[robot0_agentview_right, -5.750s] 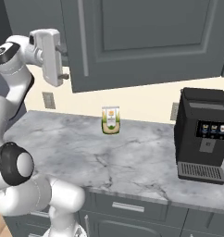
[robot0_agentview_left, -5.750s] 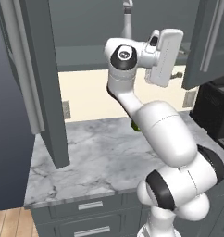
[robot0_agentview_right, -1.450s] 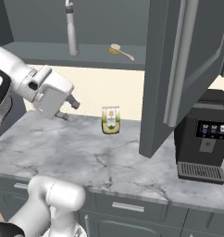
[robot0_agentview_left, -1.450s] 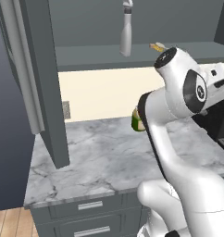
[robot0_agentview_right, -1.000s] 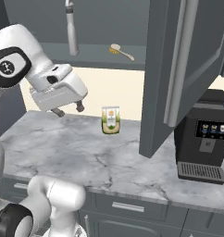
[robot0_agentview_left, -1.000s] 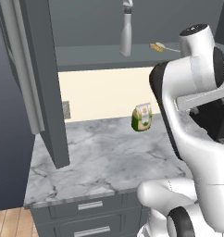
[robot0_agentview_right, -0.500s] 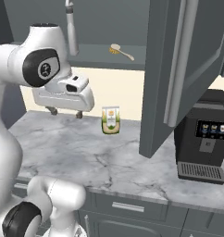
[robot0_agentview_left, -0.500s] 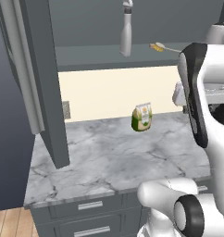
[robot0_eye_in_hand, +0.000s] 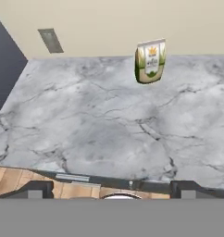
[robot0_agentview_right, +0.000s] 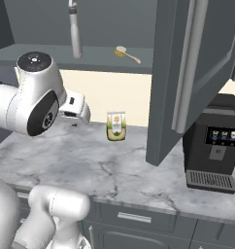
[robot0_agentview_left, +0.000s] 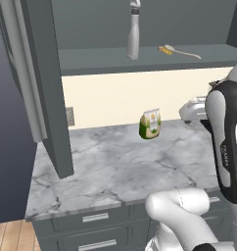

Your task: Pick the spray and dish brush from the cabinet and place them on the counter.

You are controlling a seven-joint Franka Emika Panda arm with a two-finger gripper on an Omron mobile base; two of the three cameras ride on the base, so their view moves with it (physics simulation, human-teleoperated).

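Nothing picked yet: spray (robot0_agentview_left: 133, 33) and dish brush (robot0_agentview_left: 177, 50) sit on cabinet (robot0_agentview_left: 140, 61) shelf. Gripper (robot0_eye_in_hand: 112, 187) spread wide, empty, above counter (robot0_eye_in_hand: 100, 134); next, lower toward green pouch.

Honestly nothing here is readable. The green-and-cream pouch (robot0_eye_in_hand: 151, 61) standing on the counter (robot0_eye_in_hand: 100, 134) near the far wall has a little gold crest and some print on its front, but it's way too blurry to make out. Same with the coffee machine (robot0_agentview_right: 217, 143) on the right: small lit icons on its panel, no legible text.
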